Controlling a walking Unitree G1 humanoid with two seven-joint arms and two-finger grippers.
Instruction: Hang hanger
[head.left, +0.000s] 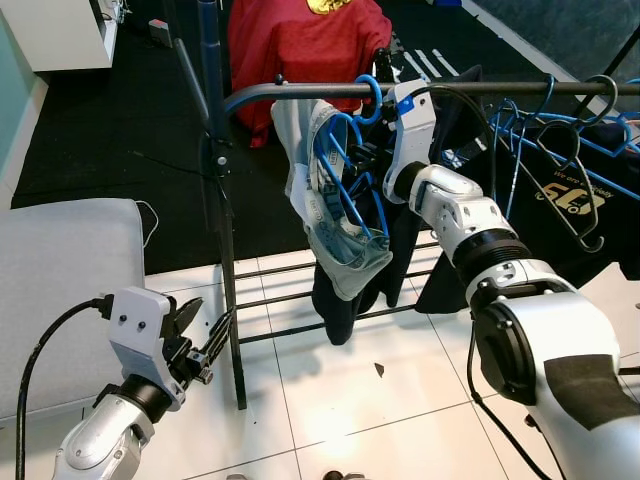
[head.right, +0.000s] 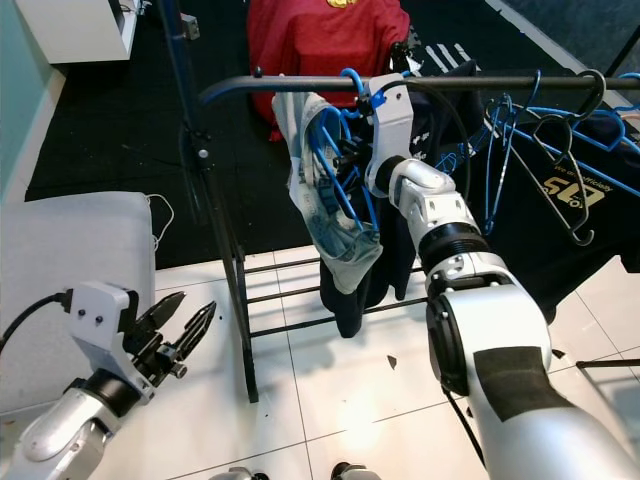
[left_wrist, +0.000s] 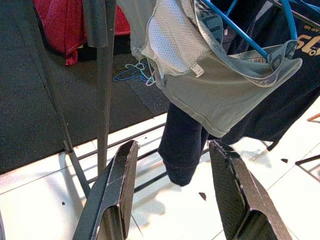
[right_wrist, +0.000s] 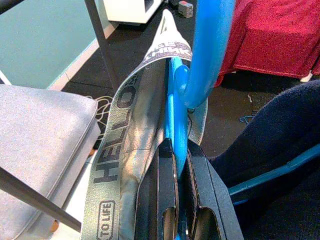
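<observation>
The blue hanger (head.left: 345, 165), draped with grey underwear (head.left: 335, 235), is gripped by the clenched right claw (head.left: 368, 160) with its hook at the rack rail (head.left: 300, 90), where it should be seated fully before release, while the left claw (head.left: 200, 345) is held released below.

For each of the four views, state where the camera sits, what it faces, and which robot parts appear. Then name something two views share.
Left eye: head, looking down at the rail; both arms.
Right eye: head, same scene; blue hanger.
Left wrist: left arm, faces the grey garment; open left gripper.
Right wrist: right arm, faces the hanger; right gripper shut on it.
Shared: hanger and garment.
</observation>
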